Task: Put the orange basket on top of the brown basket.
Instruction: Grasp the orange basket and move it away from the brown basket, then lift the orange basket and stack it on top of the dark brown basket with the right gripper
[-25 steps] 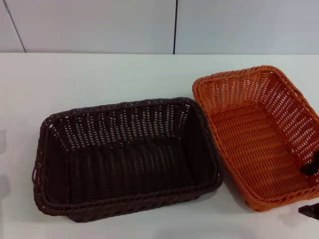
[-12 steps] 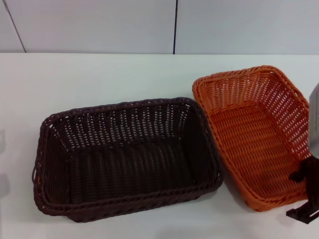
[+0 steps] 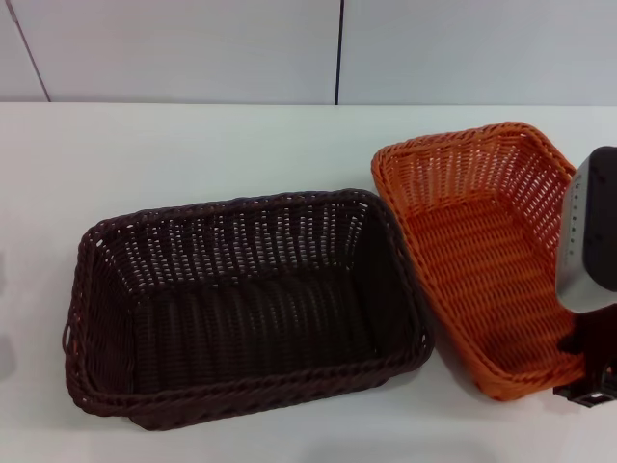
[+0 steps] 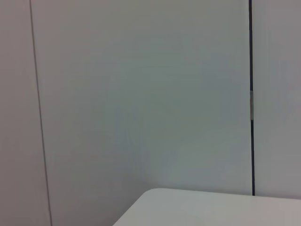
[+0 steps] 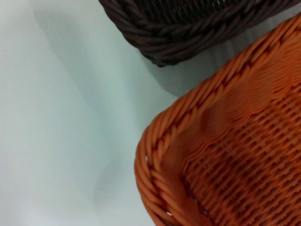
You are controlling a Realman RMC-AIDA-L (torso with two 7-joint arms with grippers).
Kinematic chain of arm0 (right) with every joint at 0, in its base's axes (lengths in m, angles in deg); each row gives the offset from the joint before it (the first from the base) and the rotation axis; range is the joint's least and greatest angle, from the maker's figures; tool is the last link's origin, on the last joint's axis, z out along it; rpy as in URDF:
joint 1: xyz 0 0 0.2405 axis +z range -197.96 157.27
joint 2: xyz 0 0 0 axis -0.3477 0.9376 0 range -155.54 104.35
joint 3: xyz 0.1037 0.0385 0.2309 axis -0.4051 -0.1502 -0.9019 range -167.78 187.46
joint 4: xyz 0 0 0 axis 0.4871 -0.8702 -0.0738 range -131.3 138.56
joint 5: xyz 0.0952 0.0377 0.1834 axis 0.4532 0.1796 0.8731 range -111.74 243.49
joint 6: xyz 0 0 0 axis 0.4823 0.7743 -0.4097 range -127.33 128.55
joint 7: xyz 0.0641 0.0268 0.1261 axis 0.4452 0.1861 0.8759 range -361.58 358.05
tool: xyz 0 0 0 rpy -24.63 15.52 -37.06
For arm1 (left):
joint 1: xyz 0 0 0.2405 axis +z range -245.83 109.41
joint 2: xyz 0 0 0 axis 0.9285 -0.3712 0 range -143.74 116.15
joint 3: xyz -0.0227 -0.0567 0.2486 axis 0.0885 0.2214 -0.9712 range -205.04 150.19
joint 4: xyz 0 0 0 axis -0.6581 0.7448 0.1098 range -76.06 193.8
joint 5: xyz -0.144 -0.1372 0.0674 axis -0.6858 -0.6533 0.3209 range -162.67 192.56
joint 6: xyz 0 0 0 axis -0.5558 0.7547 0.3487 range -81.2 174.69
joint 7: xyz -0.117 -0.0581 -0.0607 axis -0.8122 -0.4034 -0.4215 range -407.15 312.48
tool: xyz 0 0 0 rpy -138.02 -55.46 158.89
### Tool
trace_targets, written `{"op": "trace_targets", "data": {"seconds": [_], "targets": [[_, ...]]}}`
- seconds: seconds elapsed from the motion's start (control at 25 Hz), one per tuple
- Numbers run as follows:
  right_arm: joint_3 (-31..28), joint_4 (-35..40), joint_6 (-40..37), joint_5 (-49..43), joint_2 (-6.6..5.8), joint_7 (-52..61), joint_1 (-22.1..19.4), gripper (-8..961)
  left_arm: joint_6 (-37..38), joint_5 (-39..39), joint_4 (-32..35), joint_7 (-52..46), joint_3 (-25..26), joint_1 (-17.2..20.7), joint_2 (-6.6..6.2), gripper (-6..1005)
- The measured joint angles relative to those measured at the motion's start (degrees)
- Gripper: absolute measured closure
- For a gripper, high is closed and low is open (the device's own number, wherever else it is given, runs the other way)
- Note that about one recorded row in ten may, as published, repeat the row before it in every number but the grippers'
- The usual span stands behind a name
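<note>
The orange basket (image 3: 472,260) stands on the white table (image 3: 193,145) at the right, its right side tipped up a little. The brown basket (image 3: 241,309) lies just left of it, their rims almost touching. My right gripper (image 3: 586,367) is at the orange basket's near right corner, and its dark fingers are starting to close on the rim there. The right arm's grey body hides the basket's right wall. The right wrist view shows the orange basket's braided corner (image 5: 235,155) close up and a piece of the brown basket's rim (image 5: 188,28) beyond it. My left gripper is out of view.
A pale panelled wall (image 3: 337,48) runs behind the table's far edge. The left wrist view shows only that wall and a table corner (image 4: 211,209). Bare table lies behind and left of the baskets.
My right arm has come down into view at the right edge and started to close on the orange basket's near right corner. The basket's right side has risen slightly. The brown basket has not moved.
</note>
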Motion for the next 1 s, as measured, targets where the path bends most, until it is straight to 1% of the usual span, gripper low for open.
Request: {"op": "trace_targets", "data": {"seconds": [0.04, 0.2, 0.44, 0.64, 0.8, 1.0], "targets": [[0.2, 0.0, 0.2, -0.2, 0.05, 0.2, 0.1, 255, 0.0, 0.0, 1.1, -0.2, 0.0, -0.5, -0.06, 304], [0.7, 1.5, 1.6, -0.4, 0.06, 1.5, -0.2, 410, 0.0, 0.0, 2.0, -0.3, 0.0, -0.9, -0.07, 304], [0.3, 8.5, 6.4, -0.2, 0.22, 4.4, -2.4, 659, 0.0, 0.0, 2.3, -0.3, -0.1, -1.2, -0.06, 304], [0.0, 10.3, 8.3, -0.3, 0.14, 6.9, -2.2, 752, 0.0, 0.1, 2.7, -0.3, -0.2, -1.5, -0.06, 304], [-0.1, 14.2, 8.8, -0.8, 0.01, 8.5, -1.7, 777, 0.0, 0.2, 2.9, -0.4, -0.2, -1.6, -0.06, 304], [0.7, 21.1, 9.0, -4.0, -0.03, 8.7, -0.9, 789, 0.1, 0.3, 2.9, -0.5, -0.2, -1.6, -0.1, 304]]}}
